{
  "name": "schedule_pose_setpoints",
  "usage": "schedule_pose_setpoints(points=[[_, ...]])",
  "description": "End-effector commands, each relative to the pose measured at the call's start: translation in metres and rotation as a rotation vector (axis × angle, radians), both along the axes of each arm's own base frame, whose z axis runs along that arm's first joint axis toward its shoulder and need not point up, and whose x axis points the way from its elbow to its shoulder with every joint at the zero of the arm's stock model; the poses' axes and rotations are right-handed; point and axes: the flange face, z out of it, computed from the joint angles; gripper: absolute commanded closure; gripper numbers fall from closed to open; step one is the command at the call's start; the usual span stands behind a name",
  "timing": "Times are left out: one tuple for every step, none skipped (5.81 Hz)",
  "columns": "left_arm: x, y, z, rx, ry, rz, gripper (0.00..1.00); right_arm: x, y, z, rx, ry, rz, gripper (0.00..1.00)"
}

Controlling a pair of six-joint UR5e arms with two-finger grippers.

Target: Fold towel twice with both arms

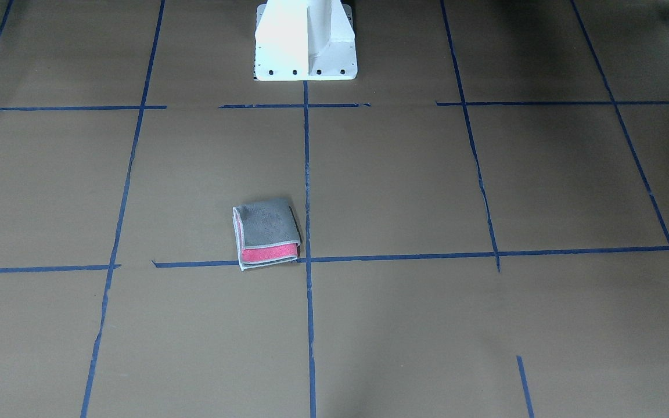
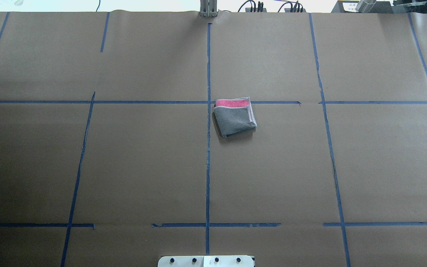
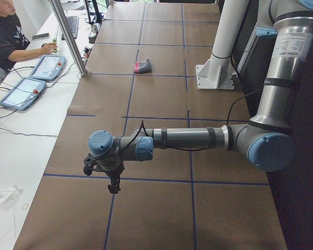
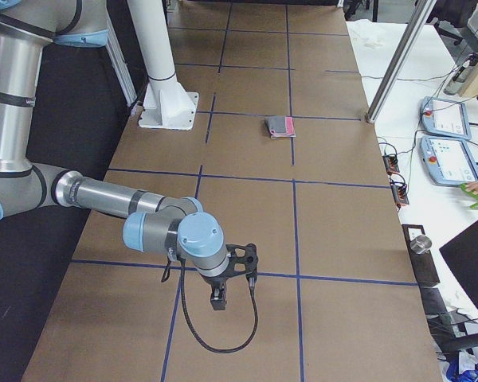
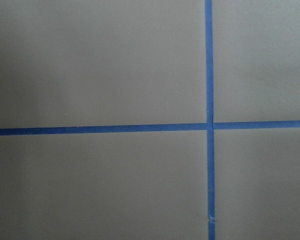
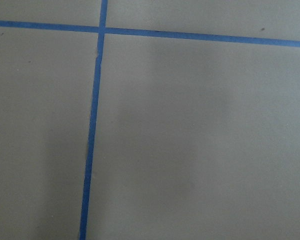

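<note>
The towel (image 1: pixel 266 233) lies folded into a small square near the table's middle, grey face up with a pink strip along one edge. It also shows in the overhead view (image 2: pixel 234 116) and small in both side views (image 3: pixel 143 66) (image 4: pixel 280 126). My left gripper (image 3: pixel 113 183) hangs over the table's left end, far from the towel. My right gripper (image 4: pixel 233 290) hangs over the table's right end, also far from it. Both grippers show only in the side views, so I cannot tell if they are open or shut. The wrist views show only bare paper and tape.
Brown paper with blue tape lines (image 2: pixel 208 148) covers the table. The white pedestal base (image 1: pixel 305 40) stands at the robot's side. An operator (image 3: pixel 8 31) sits beside tablets (image 3: pixel 46 66) at a side desk. A metal post (image 3: pixel 68 36) stands at the table's far edge.
</note>
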Motion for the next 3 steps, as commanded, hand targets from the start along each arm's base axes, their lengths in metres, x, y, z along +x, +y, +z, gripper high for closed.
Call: schedule_pose_setpoints(points=[[0.005, 0.021, -0.019, 0.03, 0.001, 0.003, 0.0, 0.001, -0.002, -0.001, 0.003, 0.009, -0.002, 0.0], [0.005, 0.025, -0.011, 0.018, 0.003, 0.006, 0.0, 0.003, -0.001, 0.005, -0.01, 0.044, -0.006, 0.0], [0.005, 0.026, -0.009, 0.012, 0.003, 0.006, 0.0, 0.004, 0.0, 0.009, -0.02, 0.062, -0.01, 0.0]])
